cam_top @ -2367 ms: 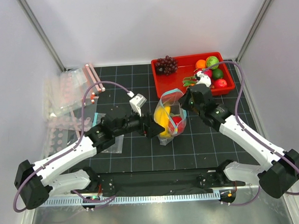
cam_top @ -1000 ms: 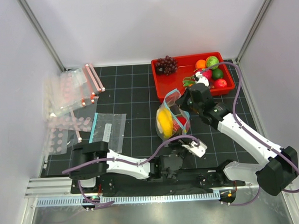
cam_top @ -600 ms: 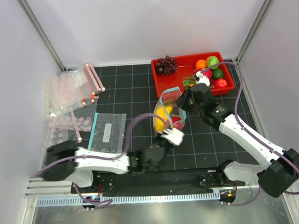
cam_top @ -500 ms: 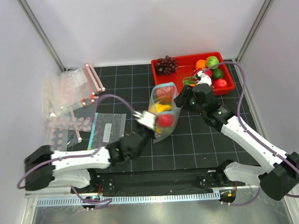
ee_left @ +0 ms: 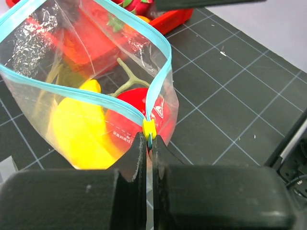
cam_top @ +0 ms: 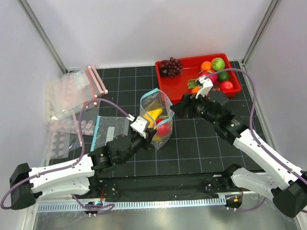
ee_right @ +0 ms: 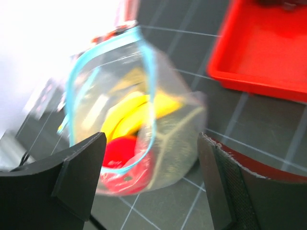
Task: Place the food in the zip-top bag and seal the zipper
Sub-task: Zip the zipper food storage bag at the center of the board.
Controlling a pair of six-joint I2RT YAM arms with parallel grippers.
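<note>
— What did the left gripper (ee_left: 149, 141) have hold of?

— The end of the zipper (ee_left: 86, 93). Its jaws were clamped tight on the strip just under the little yellow tab (ee_left: 149, 127), low in the middle of its own wrist view. I took that as pinning one corner so the mouth had something to be pressed shut against.

— And the bag itself?

— The zip-top bag (cam_top: 156, 115) stood on the desk (cam_top: 215, 143) near the centre of the overhead frame. Its mouth gaped in a wide loop, not sealed anywhere. Through the plastic I saw the banana (ee_left: 76, 129) and the red fruit (ee_left: 127, 120) low in the pouch. A dull greenish shape (ee_right: 177, 132) showed in the right wrist view, maybe the melon, but it was too blurred to swear to.

— The other arm?

— The right gripper (cam_top: 176, 108) was spread wide and held nothing. It sat just right of the bag in the overhead frame, with the bag's mouth framed between its fingers (ee_right: 81, 165). I judged it was lined up to take the far side of the strip.

— Anything behind?

— The red tray (cam_top: 180, 84), upper right, with the grapes (cam_top: 169, 66) and other fruit.
</note>
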